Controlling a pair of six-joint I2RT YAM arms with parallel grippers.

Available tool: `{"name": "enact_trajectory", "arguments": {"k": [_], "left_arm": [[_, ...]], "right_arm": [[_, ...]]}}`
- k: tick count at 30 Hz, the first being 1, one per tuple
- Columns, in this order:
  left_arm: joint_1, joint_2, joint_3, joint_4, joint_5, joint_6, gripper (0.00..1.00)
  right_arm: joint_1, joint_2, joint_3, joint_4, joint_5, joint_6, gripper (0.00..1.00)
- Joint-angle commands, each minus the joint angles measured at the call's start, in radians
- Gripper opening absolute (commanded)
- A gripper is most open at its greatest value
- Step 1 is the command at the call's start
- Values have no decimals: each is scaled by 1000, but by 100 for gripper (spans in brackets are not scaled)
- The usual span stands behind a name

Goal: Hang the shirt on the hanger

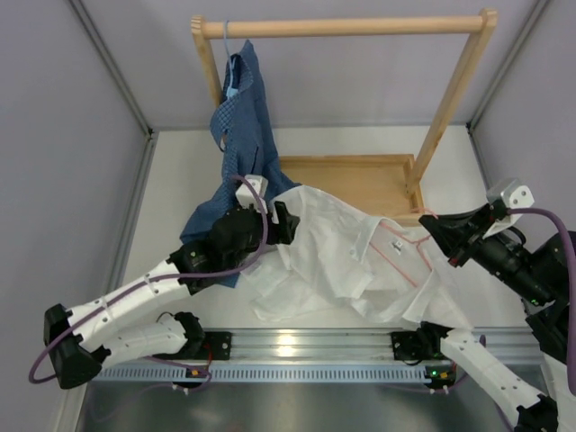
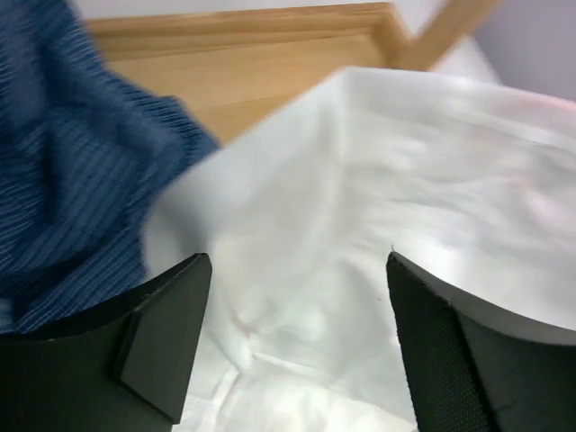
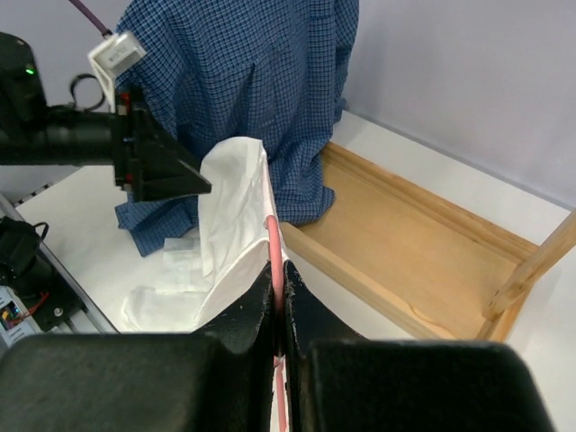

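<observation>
Bright, even diffuse light from overhead, shadows soft. Glare patch on metal rail [image 1: 297,345] in top view. Left wrist view blurred throughout (white shirt [image 2: 378,207] nearly blown out). Right wrist view sharp; right gripper [image 3: 280,290] underexposed, near-black.

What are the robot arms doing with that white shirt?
They are getting the white shirt onto a pink hanger. The right gripper pinches the hanger, with the shirt draped over its far end. The left gripper is open at the shirt's edge. A blue shirt hangs on the wooden rack behind.
</observation>
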Motion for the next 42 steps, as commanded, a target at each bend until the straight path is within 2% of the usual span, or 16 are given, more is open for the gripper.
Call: {"name": "enact_trajectory", "arguments": {"k": [1,2,3,5,8,11,16,20,25,32,33,34,35,37,41,42], "left_arm": [[-32,-68,89,81,311,103,84],[-47,-70,106,98,509,167,87],[-82,-59,131,98,613,201,97],[-139,13,247,57,783,329,98],[-318,102,392,-118,660,585,98],[-322,157,498,-227,585,764,98],[-296,217,612,-414,716,1026,98],[-212,242,661,-434,830,1059,98],[-193,297,691,-447,928,1026,94],[-187,375,688,-451,1072,941,75],[-182,386,689,-451,1104,932,71],[-175,393,694,-451,1115,918,57],[-161,404,700,-451,1128,910,52],[-142,429,714,-451,1190,897,49],[-103,443,729,-450,1263,889,0],[-98,438,728,-450,1267,889,0]], "right_arm": [[6,39,56,87,-2,-14,0],[8,41,56,87,-1,-15,0],[6,41,54,84,-7,-14,0],[8,44,54,75,-69,-15,0],[6,32,41,64,-220,-15,0],[6,13,44,43,-292,-56,0],[6,28,91,-49,-439,-117,0],[8,24,91,-49,-479,-129,0],[6,38,93,-37,-564,-121,0],[6,51,108,-6,-550,-120,0],[8,56,113,-5,-563,-120,0],[8,59,120,-2,-573,-120,0],[6,65,123,1,-583,-120,0],[6,70,119,10,-596,-114,0],[6,67,91,15,-577,-121,0],[8,65,84,15,-570,-123,0]]}}
